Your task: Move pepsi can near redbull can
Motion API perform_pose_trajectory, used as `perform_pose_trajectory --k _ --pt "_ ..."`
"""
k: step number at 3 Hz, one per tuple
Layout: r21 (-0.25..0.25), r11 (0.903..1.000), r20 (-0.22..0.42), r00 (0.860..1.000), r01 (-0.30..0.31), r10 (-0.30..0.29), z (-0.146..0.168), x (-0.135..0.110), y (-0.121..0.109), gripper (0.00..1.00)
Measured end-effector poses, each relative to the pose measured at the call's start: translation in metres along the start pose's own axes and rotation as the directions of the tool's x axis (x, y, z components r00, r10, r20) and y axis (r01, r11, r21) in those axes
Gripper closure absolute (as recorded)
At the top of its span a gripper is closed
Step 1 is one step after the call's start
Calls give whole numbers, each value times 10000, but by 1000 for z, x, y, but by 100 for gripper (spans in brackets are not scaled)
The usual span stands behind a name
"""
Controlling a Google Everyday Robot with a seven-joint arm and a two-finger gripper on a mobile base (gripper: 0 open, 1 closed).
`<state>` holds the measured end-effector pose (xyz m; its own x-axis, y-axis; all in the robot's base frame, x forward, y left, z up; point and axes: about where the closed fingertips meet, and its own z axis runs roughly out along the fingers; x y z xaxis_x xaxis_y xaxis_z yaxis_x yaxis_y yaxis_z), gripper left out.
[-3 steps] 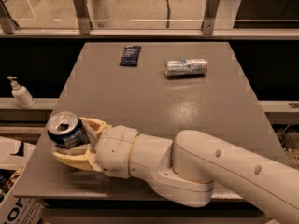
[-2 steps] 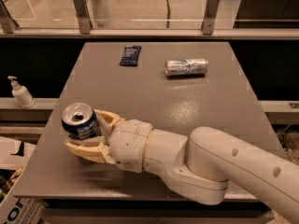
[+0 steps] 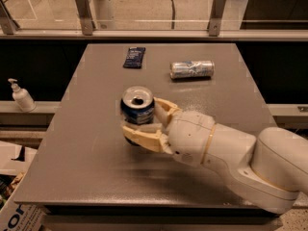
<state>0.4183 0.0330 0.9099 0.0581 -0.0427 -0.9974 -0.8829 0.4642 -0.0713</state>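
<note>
The pepsi can (image 3: 137, 110) is dark blue with a silver open top. It stands upright between my gripper's tan fingers, just above the middle of the grey table (image 3: 96, 172). My gripper (image 3: 143, 121) is shut on it, with the white arm reaching in from the lower right. The redbull can (image 3: 192, 70) is slim and silver with blue patches. It lies on its side at the far right of the table, well beyond the held can.
A flat dark blue packet (image 3: 134, 57) lies at the far middle of the table. A white pump bottle (image 3: 21, 96) stands on a ledge to the left. A glass railing with metal posts (image 3: 83, 9) runs behind the table. Cardboard boxes (image 3: 14, 211) sit at the lower left.
My gripper has carried the pepsi can from the table's near left corner towards the middle and further back, closer to the redbull can.
</note>
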Motion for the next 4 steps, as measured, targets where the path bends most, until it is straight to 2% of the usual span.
perform_pose_trajectory --k 1,2,3,4 --pt "777 9970 12 10000 64 -65 -47 -8 -29 100" --pt "805 9967 -25 9999 113 -111 -47 -8 -30 100" --pt "1325 9898 -453 9979 519 -463 -56 0 -58 100" --pt "2075 9731 -1069 9911 999 -790 -71 13 -102 100"
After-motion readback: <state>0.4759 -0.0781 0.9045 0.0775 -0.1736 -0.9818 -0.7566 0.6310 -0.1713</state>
